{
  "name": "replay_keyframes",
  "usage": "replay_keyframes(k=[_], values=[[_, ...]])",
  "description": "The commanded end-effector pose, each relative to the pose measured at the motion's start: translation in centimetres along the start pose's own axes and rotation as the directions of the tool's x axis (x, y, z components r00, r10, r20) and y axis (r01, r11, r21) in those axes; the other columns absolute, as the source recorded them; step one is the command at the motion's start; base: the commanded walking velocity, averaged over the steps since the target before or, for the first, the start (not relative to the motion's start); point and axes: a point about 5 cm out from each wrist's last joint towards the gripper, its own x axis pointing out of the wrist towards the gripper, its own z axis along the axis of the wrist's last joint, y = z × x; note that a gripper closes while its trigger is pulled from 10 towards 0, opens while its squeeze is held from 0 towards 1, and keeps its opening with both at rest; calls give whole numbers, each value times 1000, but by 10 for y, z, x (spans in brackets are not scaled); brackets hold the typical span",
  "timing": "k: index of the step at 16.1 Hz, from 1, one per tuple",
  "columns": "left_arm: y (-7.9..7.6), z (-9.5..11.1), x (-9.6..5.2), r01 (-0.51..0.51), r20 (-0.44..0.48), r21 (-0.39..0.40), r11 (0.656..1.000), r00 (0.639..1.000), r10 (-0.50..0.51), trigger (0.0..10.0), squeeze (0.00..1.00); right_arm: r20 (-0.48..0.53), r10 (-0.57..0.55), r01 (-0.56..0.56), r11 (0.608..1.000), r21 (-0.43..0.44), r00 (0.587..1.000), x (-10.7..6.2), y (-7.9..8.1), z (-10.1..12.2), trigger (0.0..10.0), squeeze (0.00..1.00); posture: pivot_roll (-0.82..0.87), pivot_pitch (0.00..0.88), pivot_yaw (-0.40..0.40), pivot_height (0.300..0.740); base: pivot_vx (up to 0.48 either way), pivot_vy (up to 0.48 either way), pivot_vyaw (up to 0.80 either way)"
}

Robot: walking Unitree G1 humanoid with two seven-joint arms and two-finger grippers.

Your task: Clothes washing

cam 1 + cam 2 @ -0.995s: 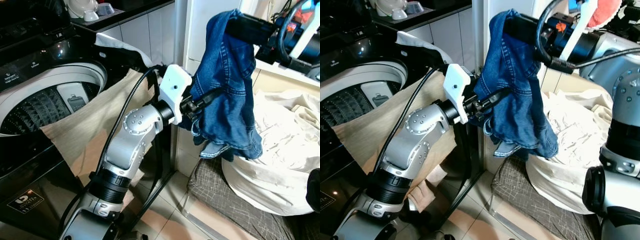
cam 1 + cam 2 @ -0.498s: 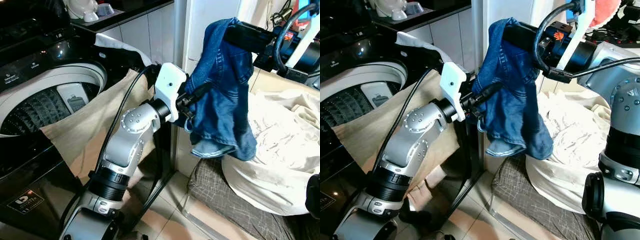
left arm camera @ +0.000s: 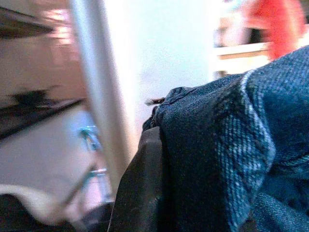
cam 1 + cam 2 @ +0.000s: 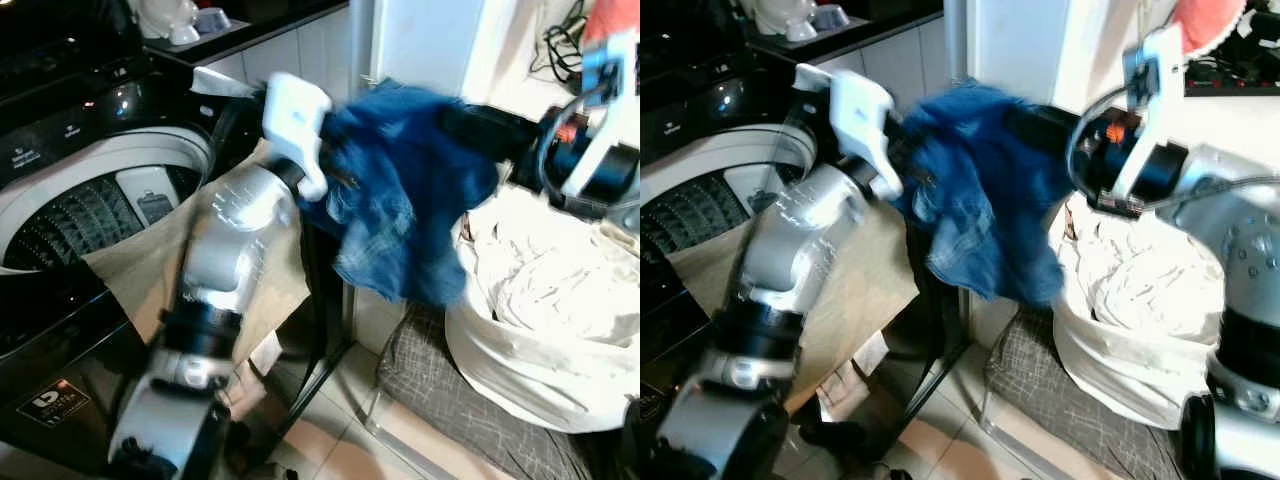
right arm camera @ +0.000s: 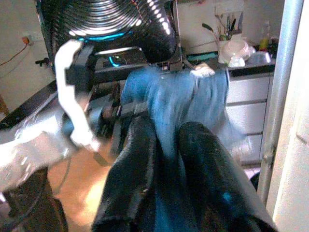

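A big black washing machine [image 4: 60, 300] fills the left side of the head views, and its round tub [image 4: 90, 205] is open at the top. A small sticker [image 4: 42, 403] sits low on its front, at the lower left, but the writing on it is too tiny to read. Little white marks on the panel at the upper left are too blurry to read as well. A tan cloth [image 4: 150, 265] hangs over the front edge of the washer. At the lower right is a white bag [image 4: 545, 330] full of pale laundry, resting on a grey checked cushion [image 4: 470, 410]. In the upper middle of the picture, a pair of blue jeans [image 4: 400, 215] hangs in the air between the two arms, above the floor and just right of the washer. The left gripper [image 4: 335, 175] is pushed into the left side of the jeans, and in its wrist view a black finger [image 3: 140, 188] lies right against the denim, but I cannot tell if it is pinching. The right gripper [image 5: 166, 164] comes in from the right, and its two black fingers are squeezed together on the jeans.
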Motion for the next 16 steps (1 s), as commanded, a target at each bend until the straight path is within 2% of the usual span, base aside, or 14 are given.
replay_keyframes(k=[1, 2, 3, 5, 6, 7, 8, 9, 10, 11, 12, 14, 15, 16], values=[[11, 8, 0, -56, 35, 18, 998, 998, 55, 0, 0, 4, 10, -10, 1000, -19, 1000, -2, 5, 4, 10000, 1000, -82, 0, 107, 740, 0, 0, 0], [28, 16, 4, -128, 45, 46, 991, 991, 126, 0, 0, -15, 1, -1, 1000, -14, 1000, -7, 8, -3, 10000, 1000, -83, 0, 113, 740, 0, 0, 0], [66, 46, 14, -244, 102, 99, 965, 967, 234, 0, 0, -50, -32, 33, 999, 6, 998, -19, 14, -18, 10000, 1000, -88, 0, 129, 740, 0, 0, 0], [78, 58, 16, -281, 125, 137, 950, 956, 265, 0, 0, -65, -69, 69, 998, 2, 995, -23, 14, -23, 10000, 1000, -92, 0, 137, 740, 0, 0, 0], [85, 66, 16, -314, 142, 162, 935, 945, 293, 0, 0, -76, -99, 99, 995, -12, 992, -26, 13, -25, 10000, 800, -97, 0, 144, 740, 0, 0, 0], [92, 73, 15, -346, 161, 184, 920, 934, 319, 0, 0, -79, -119, 118, 993, -18, 990, -28, 13, -27, 10000, 0, -98, 0, 146, 740, 0, 0, 0], [101, 82, 14, -399, 180, 212, 892, 913, 365, 0, 0, -76, -140, 138, 990, -26, 987, -29, 13, -28, 10000, 0, -98, 0, 148, 740, 0, 0, 0], [129, 102, 4, -567, 243, 413, 713, 823, 514, 0, 0, -66, -152, 150, 988, -36, 986, -32, 15, -30, 10000, 0, -99, 0, 150, 740, 0, 0, 0], [150, 120, -7, -672, 349, 581, 460, 716, 605, 0, 0, -61, -155, 153, 987, -41, 986, -32, 18, -31, 10000, 0, -96, 0, 149, 740, 0, 0, 0], [158, 129, -13, -688, 403, 651, 322, 672, 621, 0, 0, -59, -156, 153, 987, -42, 986, -32, 19, -31, 10000, 0, -95, 0, 147, 740, 0, 0, 0], [169, 142, -24, -726, 500, 674, 138, 585, 638, 0, 0, -51, -155, 153, 987, -45, 987, -29, 20, -31, 10000, 0, -93, 0, 144, 740, 0, 0, 0], [176, 142, -28, -713, 504, 697, 80, 566, 653, 0, 0, -28, -157, 156, 987, -34, 987, -24, 21, -30, 10000, 0, -90, 0, 142, 740, 0, 0, 0], [189, 113, -37, -598, 407, 801, 17, 566, 717, 0, 0, -14, -83, 83, 997, -3, 996, -10, 32, -32, 10000, 0, -94, 0, 144, 740, 0, 0, 0], [193, 104, -41, -578, 381, 816, 13, 554, 740, 0, 0, -16, -54, 54, 999, -2, 998, -7, 37, -33, 10000, 0, -94, 0, 144, 740, 0, 0, 0]])
